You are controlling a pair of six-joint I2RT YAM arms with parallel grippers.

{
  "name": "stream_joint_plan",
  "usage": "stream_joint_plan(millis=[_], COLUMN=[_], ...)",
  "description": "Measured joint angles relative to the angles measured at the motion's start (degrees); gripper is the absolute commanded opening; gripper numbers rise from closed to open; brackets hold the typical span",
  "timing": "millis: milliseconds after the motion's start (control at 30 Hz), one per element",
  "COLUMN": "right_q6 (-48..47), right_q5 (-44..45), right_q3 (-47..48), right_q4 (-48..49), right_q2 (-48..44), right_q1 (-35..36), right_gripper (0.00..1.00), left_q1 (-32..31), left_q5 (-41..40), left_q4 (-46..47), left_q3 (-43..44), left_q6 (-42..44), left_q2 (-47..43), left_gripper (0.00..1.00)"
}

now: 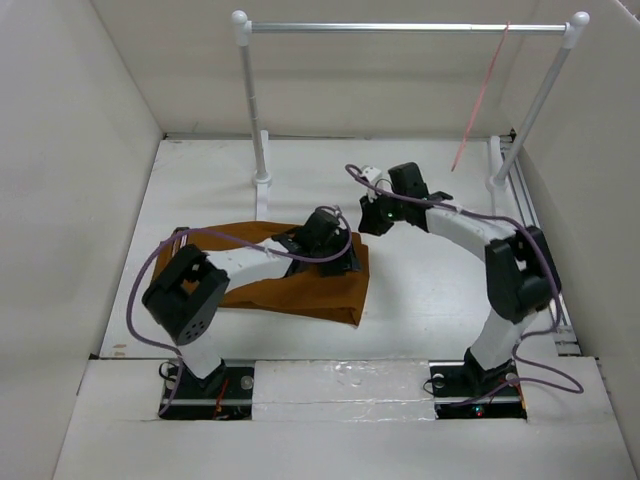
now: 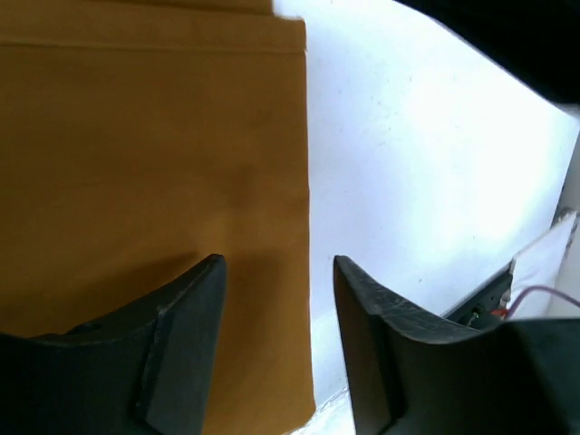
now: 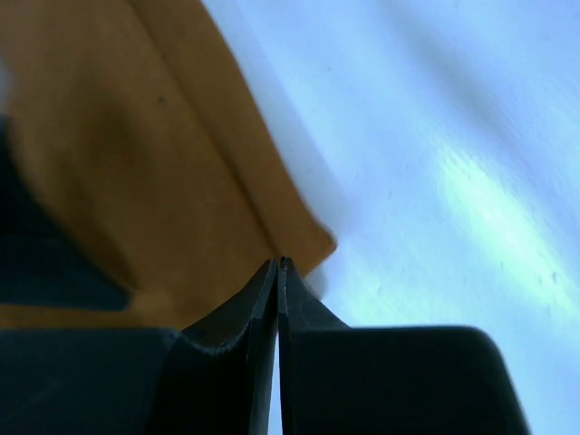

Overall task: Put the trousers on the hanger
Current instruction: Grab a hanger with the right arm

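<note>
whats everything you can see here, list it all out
trousers: one, rust-brown, folded flat on the table, left of centre, under the left arm
hanger: one, pink wire, hanging from the right end of the rail
rail: one, silver, on two white posts at the back
table: one, white, walled in by white panels
cables: two, purple, one looped along each arm
arms: two, black and white, bases at the near edge
left claw: one, black, open, one finger over the trousers' edge and one over bare table
right claw: one, black, shut, nothing visibly held, near a trouser corner
</note>
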Motion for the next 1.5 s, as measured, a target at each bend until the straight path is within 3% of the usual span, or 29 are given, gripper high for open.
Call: stream_joint_plan(millis=[167, 300, 400, 467, 500, 633, 733, 933, 1133, 1233, 1400, 1500], right_q6=[2.1, 3.0, 3.5, 3.4, 3.3, 3.0, 5.3, 15.2, 23.2, 27.2, 35.6, 40.1], right_q5=[3.0, 4.8, 5.5, 6.8, 7.6, 9.6, 9.9, 4.0, -1.6, -4.0, -7.2, -8.5], right_q3=[-7.2, -6.4, 2.1, 11.7, 18.4, 39.0, 44.5, 34.5, 28.3, 23.8, 17.4, 15.0], right_q4=[-2.9, -4.8, -11.4, -15.8, -17.4, -19.1, -18.4, -12.6, -7.1, -1.4, 12.7, 20.4], right_q2=[-15.4, -20.9, -20.4, -19.9, -19.6, -19.5, -21.9, -24.8, -18.3, -17.0, -14.8, -12.1], right_q1=[1.3, 1.9, 1.9, 1.9, 1.9, -2.3, -11.8, -27.0, -30.8, -32.3, -34.3, -34.4], right_gripper=[0.05, 0.03, 0.2, 0.47, 0.47, 0.65, 0.73, 0.81, 0.84, 0.84, 0.81, 0.78], left_q1=[-2.3, -3.0, -2.5, -2.7, -3.3, -5.2, -5.5, -4.6, -4.1, -4.2, -4.4, -4.7], left_q5=[5.0, 8.6, 12.5, 13.6, 14.2, 11.6, 10.4, 2.0, -4.5, -6.7, -9.7, -11.8], left_q4=[0.2, -2.8, -2.4, -2.1, -1.9, -2.6, -4.5, -8.9, -11.7, -11.2, -10.4, -11.8], left_q3=[1.0, 4.0, 5.3, 5.9, 6.8, 10.8, 16.2, 18.0, 19.4, 19.6, 14.7, 9.8], left_q6=[0.5, 3.6, 4.6, 4.7, 5.0, 5.2, 5.2, 6.9, 9.6, 10.6, 10.7, 10.1], left_q2=[6.0, 9.6, 12.0, 12.7, 13.4, 16.0, 18.9, 15.0, 0.5, -7.0, -16.2, -18.8], left_gripper=[0.3, 0.28, 0.26, 0.27, 0.27, 0.3, 0.34, 0.45, 0.64, 0.68, 0.63, 0.43])
